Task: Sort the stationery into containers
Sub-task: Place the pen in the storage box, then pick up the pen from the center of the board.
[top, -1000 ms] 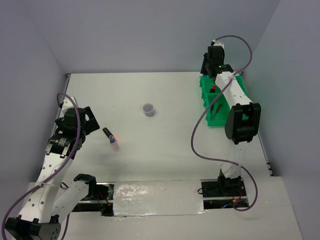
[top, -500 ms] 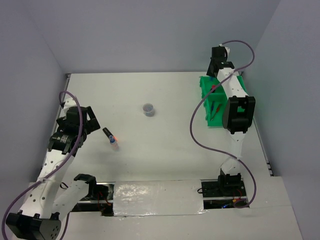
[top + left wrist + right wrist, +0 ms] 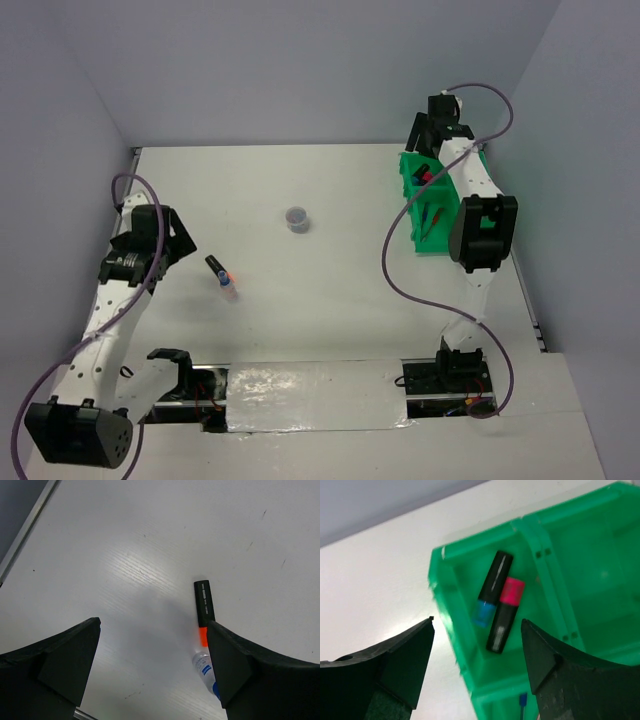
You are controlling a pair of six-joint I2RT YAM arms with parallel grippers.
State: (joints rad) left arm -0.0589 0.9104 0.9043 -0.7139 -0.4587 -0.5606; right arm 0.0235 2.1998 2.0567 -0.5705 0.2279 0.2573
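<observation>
The green tray [image 3: 432, 240] stands at the far right, partly behind my right arm. My right gripper [image 3: 422, 135] is open and empty, above the tray's far end. In the right wrist view my right gripper [image 3: 477, 667] hangs over the tray [image 3: 547, 565], where a blue-ended highlighter [image 3: 492, 587] and a pink-ended highlighter [image 3: 504, 612] lie side by side in one compartment. A blue pen tip [image 3: 522, 700] shows in the compartment beside it. My left gripper [image 3: 175, 238] is open and empty at the left. A black marker [image 3: 204, 602] with an orange end lies and a whitish bottle [image 3: 204, 666] stands on the table to its right.
A round grey pot [image 3: 296, 217] stands alone mid-table towards the back. The bottle stands by the marker's orange end at left of centre. Thin red and blue pens [image 3: 431, 215] lie in a nearer tray compartment. Walls enclose the table at the back and both sides.
My right gripper has moved a little down and right above the tray's far end. My left arm has stayed to the left of the marker and bottle.
</observation>
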